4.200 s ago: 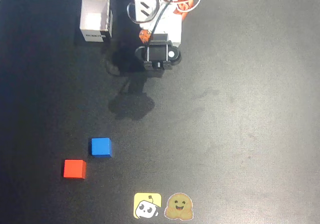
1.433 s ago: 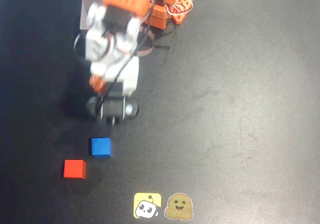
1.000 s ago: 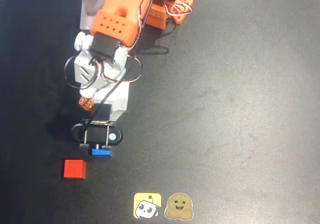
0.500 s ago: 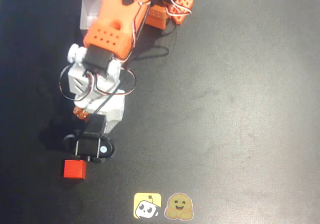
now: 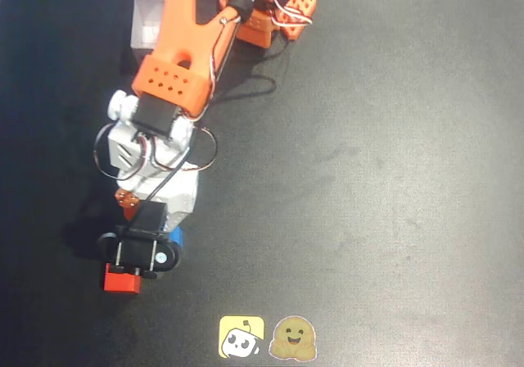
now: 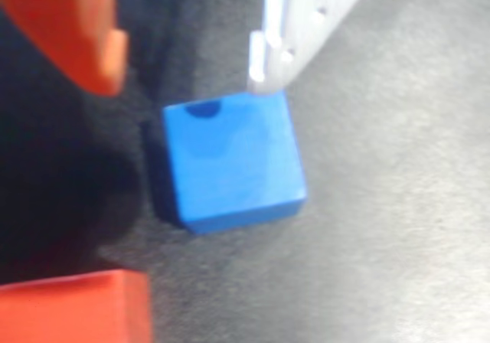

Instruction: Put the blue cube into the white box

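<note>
Now we have the claw [image 6: 184, 56] spread open over the blue cube [image 6: 230, 163], its white finger [image 6: 295, 29] not yet touching the cube's far edge. Just left of the blue cube sits the red cube [image 5: 121, 280], so we should centre first, then close without nudging it.

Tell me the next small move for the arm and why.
Probably centre the opening jaws over the blue cube, then lower. In the wrist view the blue cube sits on the table beyond an orange finger and a white finger, with the white one at its top edge. The red cube lies close by, so line up without bumping it.
</note>
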Motion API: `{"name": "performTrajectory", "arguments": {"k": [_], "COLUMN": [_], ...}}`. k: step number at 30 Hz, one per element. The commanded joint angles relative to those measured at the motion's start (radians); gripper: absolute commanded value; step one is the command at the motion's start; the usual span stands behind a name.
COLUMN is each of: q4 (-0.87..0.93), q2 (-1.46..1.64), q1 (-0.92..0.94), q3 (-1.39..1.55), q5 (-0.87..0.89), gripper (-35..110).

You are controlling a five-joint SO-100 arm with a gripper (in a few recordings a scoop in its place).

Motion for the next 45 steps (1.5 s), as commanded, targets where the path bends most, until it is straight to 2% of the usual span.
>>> {"name": "performTrajectory", "arguments": {"k": [1, 21, 45], "q4": [-0.023, -0.106, -0.212], "q2": [0.011, -0.026, -0.129], "q1": [-0.020, -0.071, -0.061], "q3": [0.008, 0.063, 0.141], "q5": [0.015, 0.012, 0.008], "gripper": [16, 24, 24]}}
